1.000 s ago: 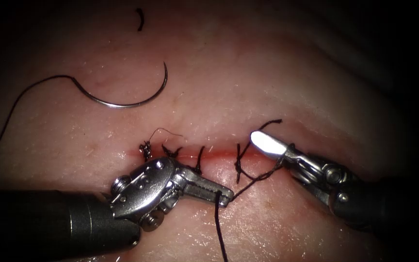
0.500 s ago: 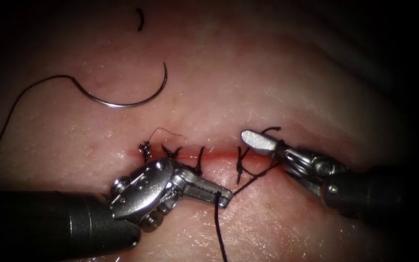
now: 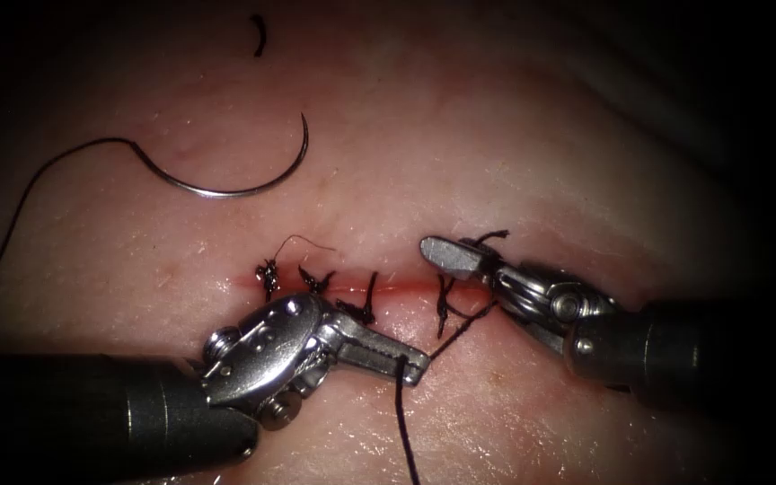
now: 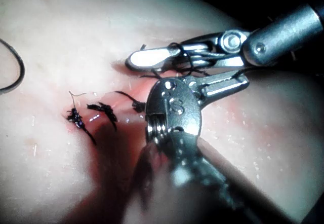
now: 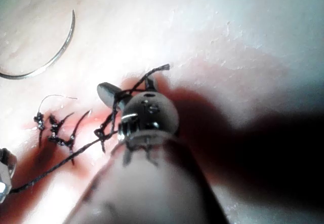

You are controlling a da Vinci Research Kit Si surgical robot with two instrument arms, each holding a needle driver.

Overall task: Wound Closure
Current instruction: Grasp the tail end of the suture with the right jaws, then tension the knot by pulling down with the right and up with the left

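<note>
I am working at a surgical training bench, a lab set-up rather than an operating room. What I see under the endoscope is a pale, fatty slab of pork tissue [image 3: 460, 144] with a short red cut [image 3: 406, 287] closed by dark knotted stitches [image 3: 316, 281], lit by one bright light that falls off to black at the edges. A thin curved steel needle [image 3: 226, 190] lies loose on the tissue above the cut with its dark thread [image 3: 47, 171] trailing away, and a stray cut end of thread [image 3: 260, 36] lies farther up. Two slim metal wristed instruments, my left gripper [image 3: 410, 364] and right gripper [image 3: 446, 256], reach in over it.
</note>
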